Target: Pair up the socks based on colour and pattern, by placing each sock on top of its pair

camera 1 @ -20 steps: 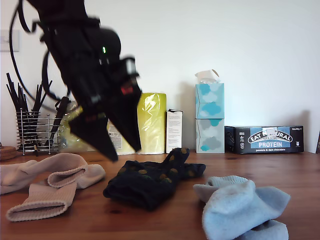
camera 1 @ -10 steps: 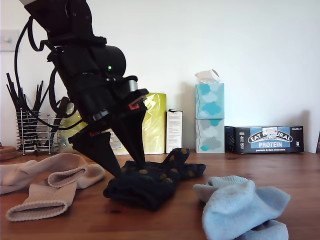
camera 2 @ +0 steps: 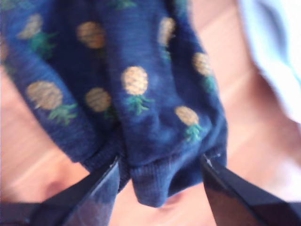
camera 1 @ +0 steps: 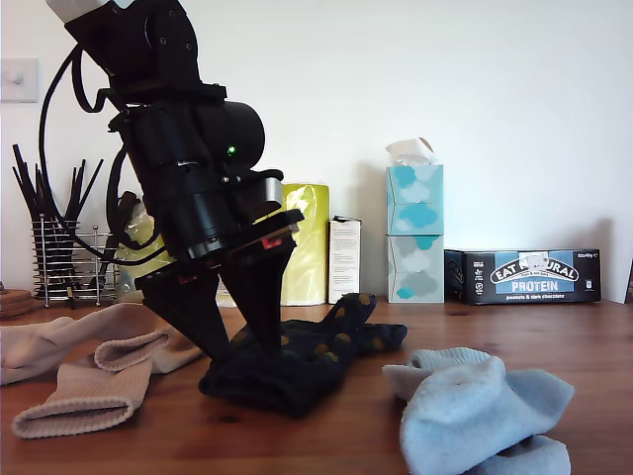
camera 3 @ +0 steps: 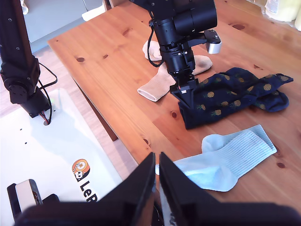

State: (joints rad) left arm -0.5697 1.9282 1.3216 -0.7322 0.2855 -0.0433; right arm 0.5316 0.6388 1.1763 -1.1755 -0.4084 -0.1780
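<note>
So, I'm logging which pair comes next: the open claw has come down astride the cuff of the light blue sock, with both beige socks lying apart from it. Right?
Not quite. My first claw straddles the cuff of the navy pineapple sock, not a light blue one, as the first wrist view shows. It is open, and the beige socks lie apart from it.

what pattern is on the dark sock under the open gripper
Small yellow pineapples with green leaves on the dark navy fabric sock, clearest in the first wrist view.
</note>
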